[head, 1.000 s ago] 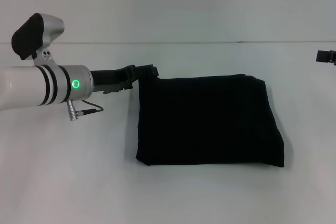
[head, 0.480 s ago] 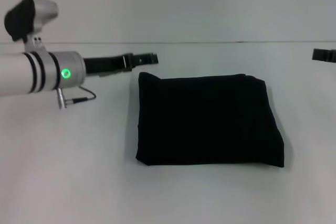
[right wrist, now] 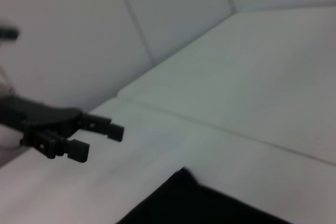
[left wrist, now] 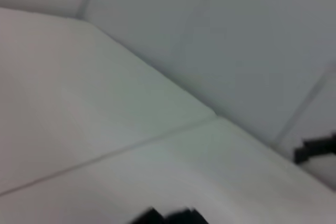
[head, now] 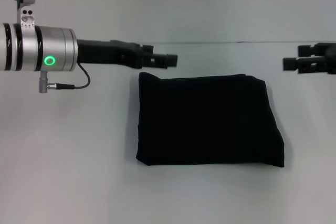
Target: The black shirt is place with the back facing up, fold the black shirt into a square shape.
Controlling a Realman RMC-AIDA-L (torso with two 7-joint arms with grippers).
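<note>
The black shirt (head: 207, 121) lies folded into a rectangle wider than it is deep on the white table, with no lettering showing. My left gripper (head: 169, 60) hovers in the air just beyond the shirt's far left corner, open and holding nothing. From the right wrist view the left gripper (right wrist: 97, 141) shows its two fingers apart, and a corner of the black shirt (right wrist: 210, 203) lies below it. My right gripper (head: 293, 59) hangs off the shirt's far right side, open and empty, and is seen far off as the right gripper (left wrist: 315, 150) in the left wrist view.
The white table (head: 68, 171) spreads wide around the shirt. A pale wall (head: 210, 3) rises behind the table's far edge. The left arm's silver wrist with a green light (head: 50, 60) reaches in from the left.
My left gripper has risen and swung right. The right gripper has come further into view from the right edge. The shirt has not moved.
</note>
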